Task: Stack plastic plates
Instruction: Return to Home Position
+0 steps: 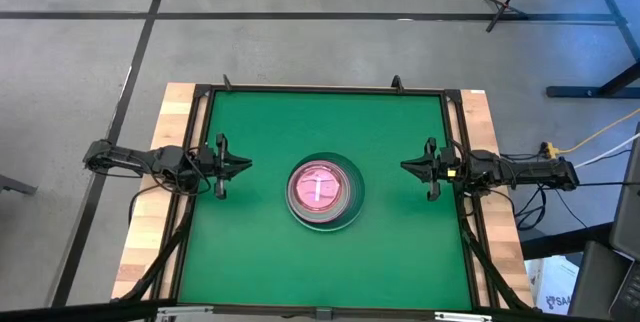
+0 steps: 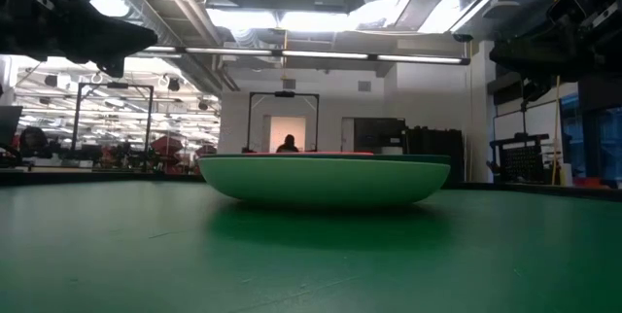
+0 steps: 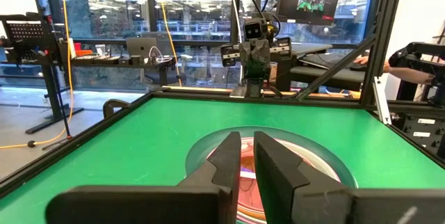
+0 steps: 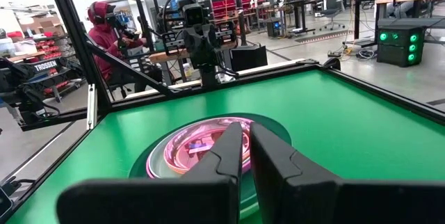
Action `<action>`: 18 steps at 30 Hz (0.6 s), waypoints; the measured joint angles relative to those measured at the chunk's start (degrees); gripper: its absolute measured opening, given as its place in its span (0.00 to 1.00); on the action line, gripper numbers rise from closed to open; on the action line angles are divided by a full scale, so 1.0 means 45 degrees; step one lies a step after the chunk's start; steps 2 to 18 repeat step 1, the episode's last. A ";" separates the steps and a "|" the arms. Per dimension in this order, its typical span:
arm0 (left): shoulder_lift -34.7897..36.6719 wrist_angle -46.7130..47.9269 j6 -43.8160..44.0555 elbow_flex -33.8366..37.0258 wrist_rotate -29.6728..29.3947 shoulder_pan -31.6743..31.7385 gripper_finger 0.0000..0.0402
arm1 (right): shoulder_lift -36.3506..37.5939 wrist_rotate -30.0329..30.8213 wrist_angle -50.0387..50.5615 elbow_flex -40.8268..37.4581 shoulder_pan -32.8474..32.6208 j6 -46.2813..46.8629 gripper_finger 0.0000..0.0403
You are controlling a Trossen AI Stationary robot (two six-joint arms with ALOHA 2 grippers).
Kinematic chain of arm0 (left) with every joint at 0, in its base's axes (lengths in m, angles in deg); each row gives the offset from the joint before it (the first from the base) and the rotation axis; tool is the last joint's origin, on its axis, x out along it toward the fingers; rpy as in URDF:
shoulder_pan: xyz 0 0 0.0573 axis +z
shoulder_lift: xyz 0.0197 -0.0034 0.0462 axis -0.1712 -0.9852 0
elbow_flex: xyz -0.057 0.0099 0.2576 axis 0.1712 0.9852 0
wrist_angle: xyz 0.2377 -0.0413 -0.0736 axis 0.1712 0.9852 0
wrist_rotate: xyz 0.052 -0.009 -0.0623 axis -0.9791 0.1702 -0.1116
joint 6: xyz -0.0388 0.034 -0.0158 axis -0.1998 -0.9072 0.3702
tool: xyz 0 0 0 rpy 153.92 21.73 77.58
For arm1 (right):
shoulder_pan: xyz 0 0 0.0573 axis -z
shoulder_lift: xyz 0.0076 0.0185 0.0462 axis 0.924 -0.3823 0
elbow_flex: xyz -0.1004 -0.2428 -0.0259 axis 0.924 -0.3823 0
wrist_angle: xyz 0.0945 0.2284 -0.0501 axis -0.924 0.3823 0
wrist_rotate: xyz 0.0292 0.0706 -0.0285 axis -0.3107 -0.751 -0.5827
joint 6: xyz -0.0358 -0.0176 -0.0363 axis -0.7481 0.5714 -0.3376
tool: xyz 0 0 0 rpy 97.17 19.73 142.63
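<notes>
A green table (image 1: 400, 252) with pale wooden edges and a black frame stands on a grey floor (image 1: 80, 52) crossed by dark lines. The room behind is a wide workshop hall (image 2: 117, 119) with bright ceiling lights.

One stack of plastic plates (image 1: 324, 190) sits in the middle of the table, nested, rims level, hollows upward. Being round, it has no long axis. A translucent pink plate (image 1: 318, 186) lies on top and a light green plate (image 2: 321, 179) at the bottom; how many lie between cannot be counted.

There are two arms. The left pincer (image 1: 243, 165) hangs to the stack's left and the right pincer (image 1: 407, 167) to its right. Both are well apart from the stack, with tips pointing at it, clenched on nothing.

Beyond the stack sits one person (image 4: 104, 33) in a red hood.
</notes>
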 joint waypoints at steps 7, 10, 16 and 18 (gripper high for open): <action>0.0000 0.0000 0.0000 0.0000 0.0000 -0.0003 0.09 | 0.0000 0.0000 0.0000 0.0000 0.0000 0.0000 0.06; 0.0000 0.0000 0.0000 0.0000 0.0000 -0.0003 0.09 | 0.0000 0.0000 0.0000 0.0000 0.0000 0.0000 0.06; 0.0000 0.0000 0.0000 0.0000 0.0000 -0.0003 0.09 | 0.0000 0.0000 0.0000 0.0000 0.0000 0.0000 0.06; 0.0000 0.0000 0.0000 0.0000 0.0000 -0.0003 0.09 | 0.0000 0.0000 0.0000 0.0000 0.0000 0.0000 0.06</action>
